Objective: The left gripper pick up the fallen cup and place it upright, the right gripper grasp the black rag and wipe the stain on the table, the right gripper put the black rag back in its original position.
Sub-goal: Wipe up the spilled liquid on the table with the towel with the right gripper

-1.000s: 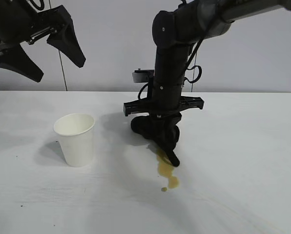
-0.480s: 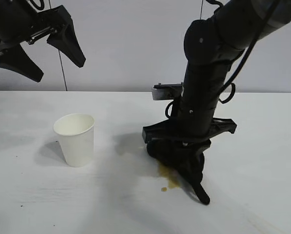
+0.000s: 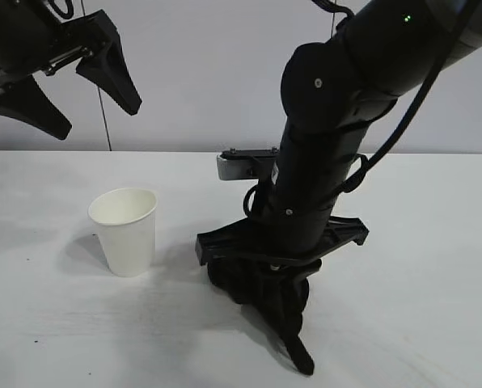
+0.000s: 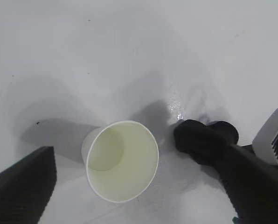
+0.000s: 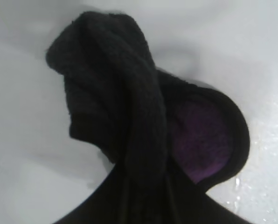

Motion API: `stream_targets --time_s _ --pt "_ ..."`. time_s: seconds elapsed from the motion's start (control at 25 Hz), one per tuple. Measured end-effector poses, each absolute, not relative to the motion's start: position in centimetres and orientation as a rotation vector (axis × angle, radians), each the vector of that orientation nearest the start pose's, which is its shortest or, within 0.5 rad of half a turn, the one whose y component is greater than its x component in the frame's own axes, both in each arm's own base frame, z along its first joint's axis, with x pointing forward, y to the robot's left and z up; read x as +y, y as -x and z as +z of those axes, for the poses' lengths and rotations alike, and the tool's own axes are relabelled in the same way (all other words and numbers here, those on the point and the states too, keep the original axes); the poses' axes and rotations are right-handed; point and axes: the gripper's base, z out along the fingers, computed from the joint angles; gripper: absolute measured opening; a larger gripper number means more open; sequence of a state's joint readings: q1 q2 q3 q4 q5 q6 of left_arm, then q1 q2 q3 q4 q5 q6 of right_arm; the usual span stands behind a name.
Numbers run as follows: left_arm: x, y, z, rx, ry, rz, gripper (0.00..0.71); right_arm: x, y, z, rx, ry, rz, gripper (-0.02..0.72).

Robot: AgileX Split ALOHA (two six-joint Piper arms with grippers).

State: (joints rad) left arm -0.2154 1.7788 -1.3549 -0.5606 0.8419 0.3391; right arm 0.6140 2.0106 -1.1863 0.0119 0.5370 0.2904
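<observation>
A white cup (image 3: 124,230) stands upright on the white surface (image 3: 419,242). The right gripper (image 3: 261,283) presses the black rag (image 3: 253,284) down onto the surface, jaws clamped on the cloth, its strap tail trailing toward the camera. No stain shows; the rag likely covers it. The left gripper (image 3: 67,85) hangs high above the cup, jaws spread wide, empty. The right arm is nearer the rag's resting spot.
</observation>
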Motion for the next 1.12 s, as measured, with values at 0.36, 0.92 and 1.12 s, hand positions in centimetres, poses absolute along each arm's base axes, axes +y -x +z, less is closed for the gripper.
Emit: stream_targets --time_s 0.36,0.92,1.12 --pt "-11.6 -36.2 25.5 2.639 -0.343 -0.632 0.694 20.0 -35.4 11.2 2.831 0.256 0.201 0.083" --pt "-11.6 -36.2 25.5 2.636 -0.341 -0.63 0.694 21.7 -35.8 11.7 2.848 0.41 0.154 0.083" --pt "-11.6 -36.2 25.5 2.636 -0.341 -0.63 0.694 23.3 -34.3 11.6 2.879 0.481 0.148 0.083"
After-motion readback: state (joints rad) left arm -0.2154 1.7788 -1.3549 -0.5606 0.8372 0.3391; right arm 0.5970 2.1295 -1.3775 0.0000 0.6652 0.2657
